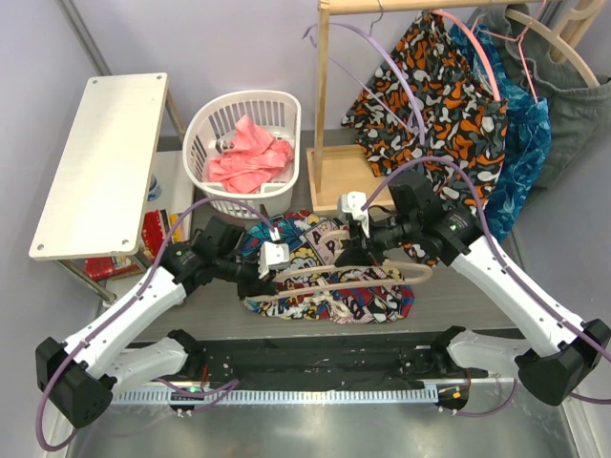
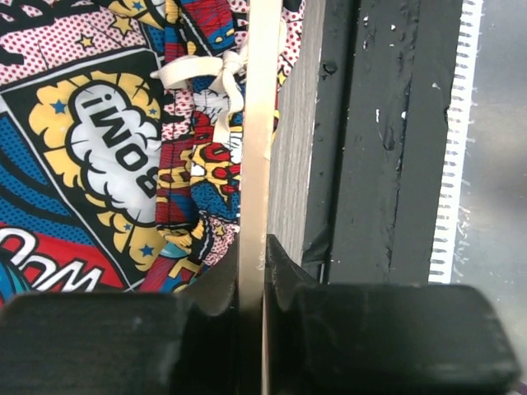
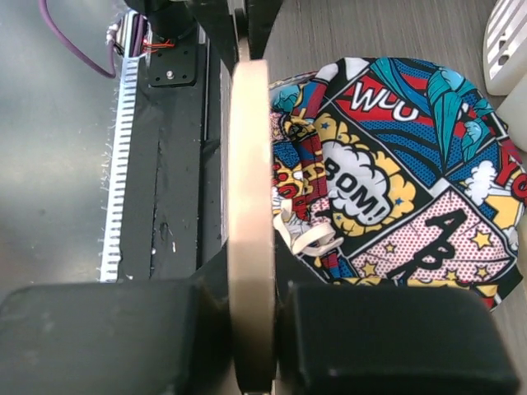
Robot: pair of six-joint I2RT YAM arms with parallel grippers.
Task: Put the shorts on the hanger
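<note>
Black left tool (image 2: 252,257) pinches smooth beige wooden hanger (image 2: 260,99); right tool (image 3: 251,284) clamps it too; crumpled pop-art shorts (image 2: 99,148) beneath.

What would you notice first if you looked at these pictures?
The bright comic-book shorts jump out first, spread in the middle of the top view with BOOM printed on them. A wooden hanger sits over them, and the left gripper and the right gripper each pinch it. Further back, a white basket holds a pink cloth.
</note>
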